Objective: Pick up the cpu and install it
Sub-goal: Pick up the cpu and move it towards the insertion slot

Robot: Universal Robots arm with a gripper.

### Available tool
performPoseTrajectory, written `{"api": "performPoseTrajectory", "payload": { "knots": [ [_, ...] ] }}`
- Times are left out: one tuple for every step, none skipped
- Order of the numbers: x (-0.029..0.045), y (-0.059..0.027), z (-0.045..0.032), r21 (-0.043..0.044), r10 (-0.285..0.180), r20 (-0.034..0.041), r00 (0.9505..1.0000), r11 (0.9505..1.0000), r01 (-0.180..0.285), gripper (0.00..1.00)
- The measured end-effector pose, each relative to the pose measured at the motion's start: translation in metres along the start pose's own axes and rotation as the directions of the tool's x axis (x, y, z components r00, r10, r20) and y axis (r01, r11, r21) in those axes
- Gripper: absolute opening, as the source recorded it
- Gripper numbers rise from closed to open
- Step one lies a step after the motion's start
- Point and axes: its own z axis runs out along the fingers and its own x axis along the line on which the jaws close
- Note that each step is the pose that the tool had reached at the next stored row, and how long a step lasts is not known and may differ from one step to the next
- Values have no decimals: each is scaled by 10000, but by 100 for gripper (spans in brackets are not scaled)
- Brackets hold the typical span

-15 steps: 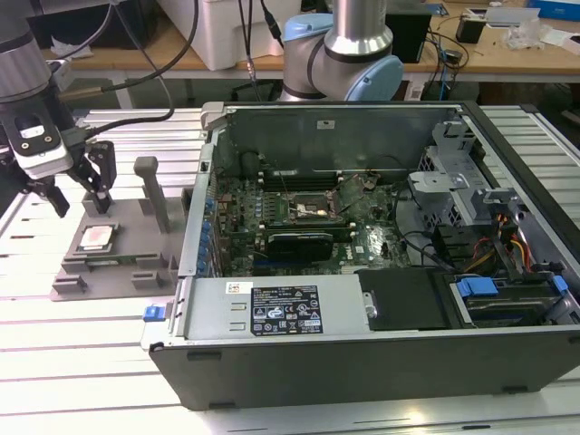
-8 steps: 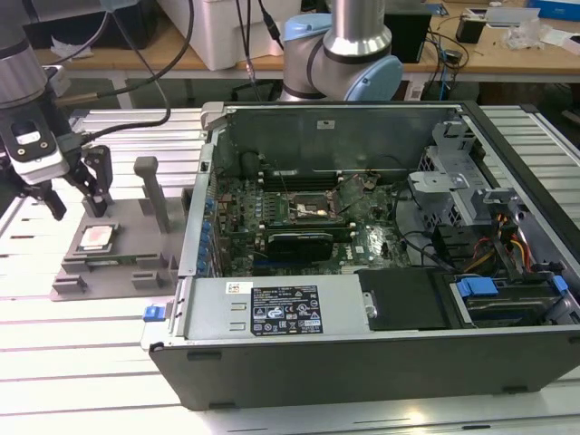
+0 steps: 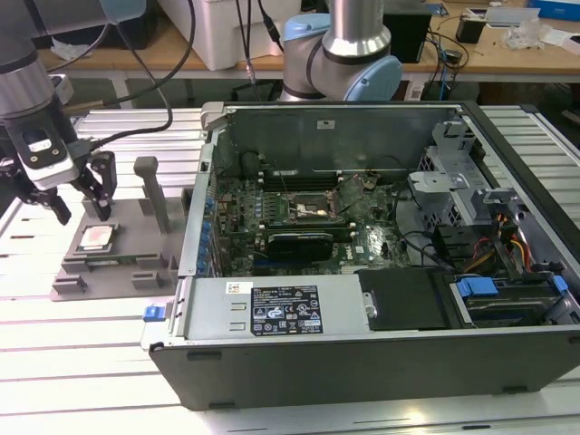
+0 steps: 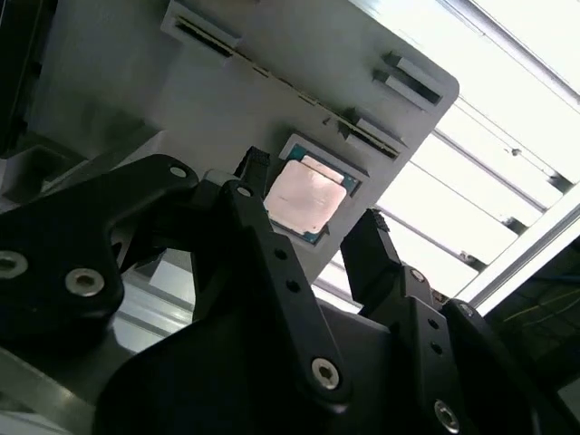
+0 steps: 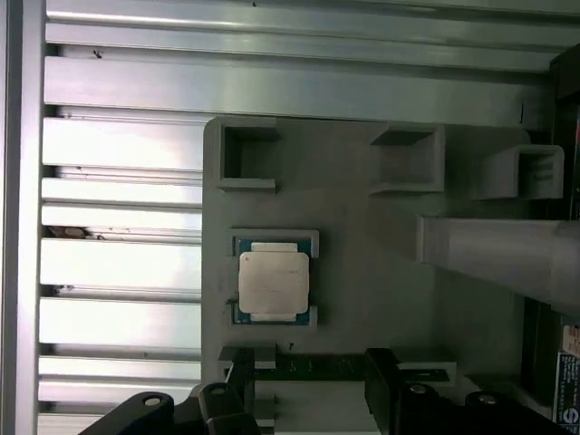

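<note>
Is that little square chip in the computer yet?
Not yet: the cpu lies flat on the grey fixture plate, outside the computer case.

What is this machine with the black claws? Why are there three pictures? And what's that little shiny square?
It is a robot arm, and its black claw is called a gripper. One picture comes from a camera standing apart from the arm. It sees the table and an open computer case. The other two come from cameras riding on the arm's wrist, looking past the gripper. The shiny square is a cpu, a computer's thinking chip. It lies on a grey plate below the open gripper, which holds nothing.
</note>
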Motion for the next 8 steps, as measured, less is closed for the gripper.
{"api": "performPoseTrajectory", "payload": {
  "knots": [
    [4, 3, 3, -4, -86, 2, 10000, 10000, 86, 60],
    [29, 8, 12, -20, -171, 7, 9999, 9999, 171, 60],
    [41, 9, 16, -29, -179, 9, 9998, 9998, 179, 60],
    [47, 10, 18, -40, -179, 9, 9998, 9998, 179, 60],
    [48, 10, 19, -62, -179, 11, 9998, 9998, 179, 60],
    [49, 10, 18, -89, -177, 11, 9998, 9998, 177, 60],
    [49, 11, 20, -115, -169, 6, 9999, 9998, 169, 60],
    [48, 11, 22, -129, -156, -27, 9999, 9998, 155, 60]
  ]
}}
